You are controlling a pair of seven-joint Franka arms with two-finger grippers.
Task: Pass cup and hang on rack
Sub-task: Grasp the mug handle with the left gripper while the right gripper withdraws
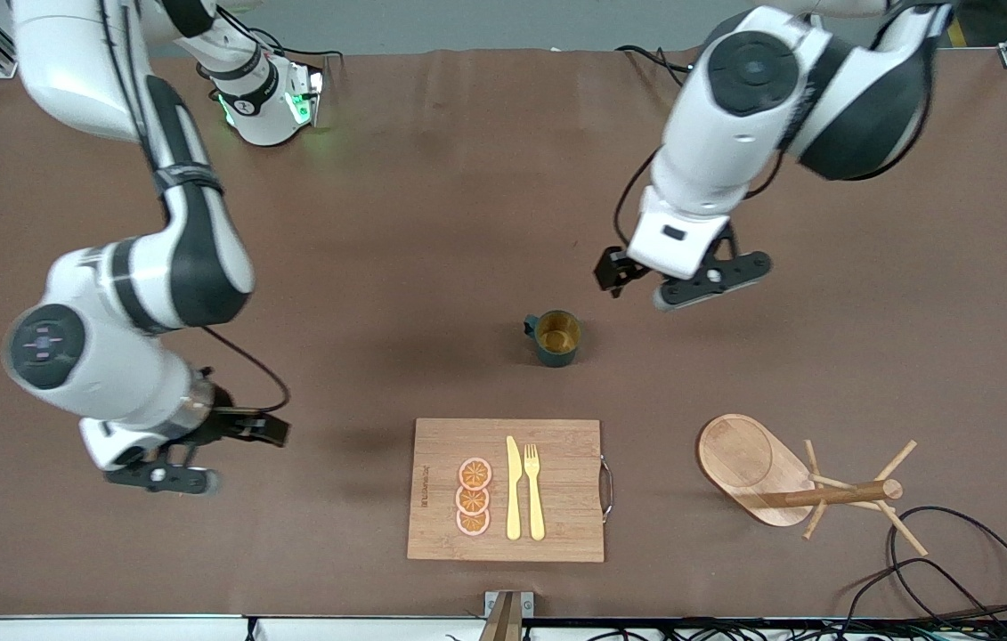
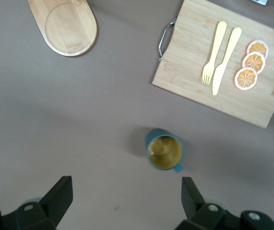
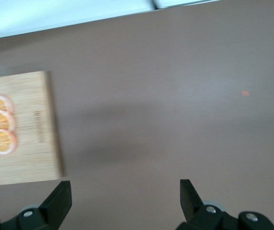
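The dark teal cup with its yellow inside stands upright mid-table, handle toward the right arm's end; in the left wrist view the cup sits just ahead of the fingers. My left gripper hangs open and empty over bare table, beside the cup toward the left arm's end. The wooden rack stands near the front edge at the left arm's end, its post and pegs free; only the rack's base shows in the left wrist view. Over bare table at the right arm's end, my right gripper is open and empty.
A bamboo cutting board with orange slices, a yellow knife and a fork lies between the cup and the front edge; the board shows in both wrist views. Black cables loop on the table by the rack.
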